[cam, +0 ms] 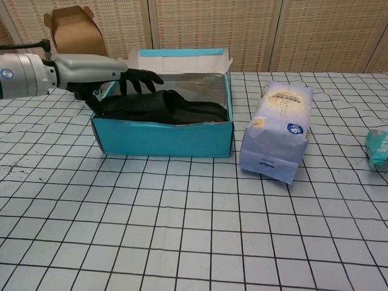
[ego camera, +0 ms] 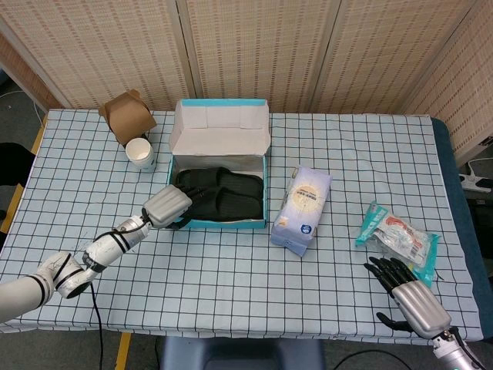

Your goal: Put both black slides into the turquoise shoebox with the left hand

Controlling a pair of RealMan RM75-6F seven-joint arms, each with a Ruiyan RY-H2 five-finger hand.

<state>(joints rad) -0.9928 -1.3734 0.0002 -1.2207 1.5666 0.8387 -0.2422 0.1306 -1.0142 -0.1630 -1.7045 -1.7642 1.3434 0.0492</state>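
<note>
Now both black rubber slides (ego camera: 219, 194) lay inside turquoise cardboard shoebox (cam: 162, 137); left robot hand (ego camera: 168, 206) open, empty, above box corner; right robot hand (ego camera: 410, 290) open.

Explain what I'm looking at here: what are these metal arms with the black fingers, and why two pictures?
It is a two-armed robot at a table, steered remotely by a person. Each arm ends in a robot hand. One picture looks down from the robot's head, the other looks forward from its chest.

On the checked tablecloth stands an open turquoise shoebox with both black slides lying inside. The left robot hand is at the box's near left corner, fingers spread over the slides, holding nothing. The right robot hand is open at the table's near edge, just in front of a snack packet.

Also there: a pale blue bag lying right of the box, and a paper cup with a brown cardboard carton at the back left.
</note>
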